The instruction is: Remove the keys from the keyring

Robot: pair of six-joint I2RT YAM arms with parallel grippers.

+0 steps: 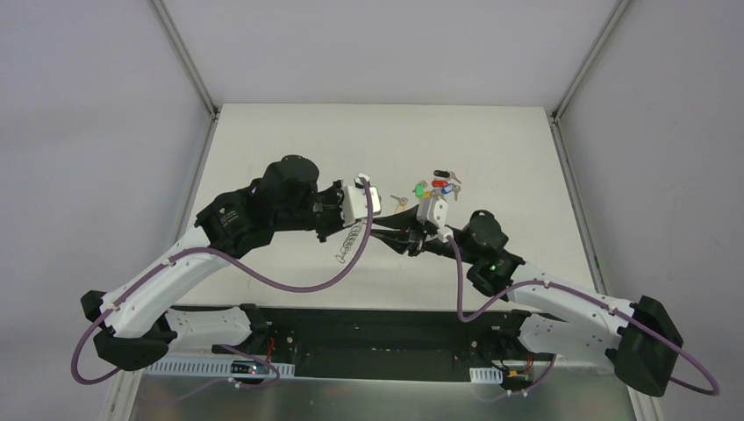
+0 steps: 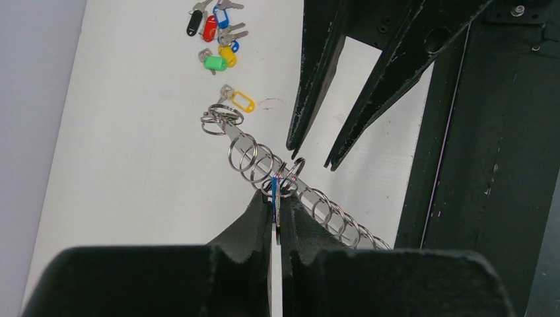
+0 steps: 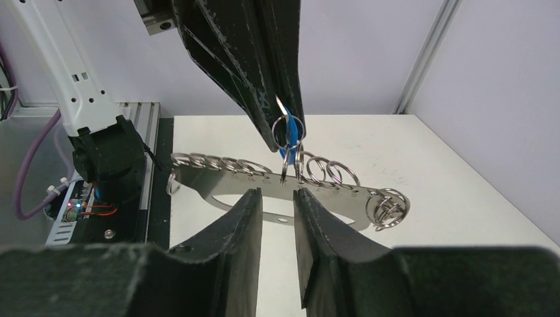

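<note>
Several keys [image 2: 210, 30] lie freed beyond the fingers. Left gripper [image 2: 276, 201] clamps one blue key [image 3: 288, 135] attached to the keyring [image 3: 337, 198]; right gripper [image 3: 275, 198] stands agape.

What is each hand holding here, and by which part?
The left hand pinches a blue key by its blue head, with the key's ring on the keyring. The right hand is open and holds nothing.
</note>
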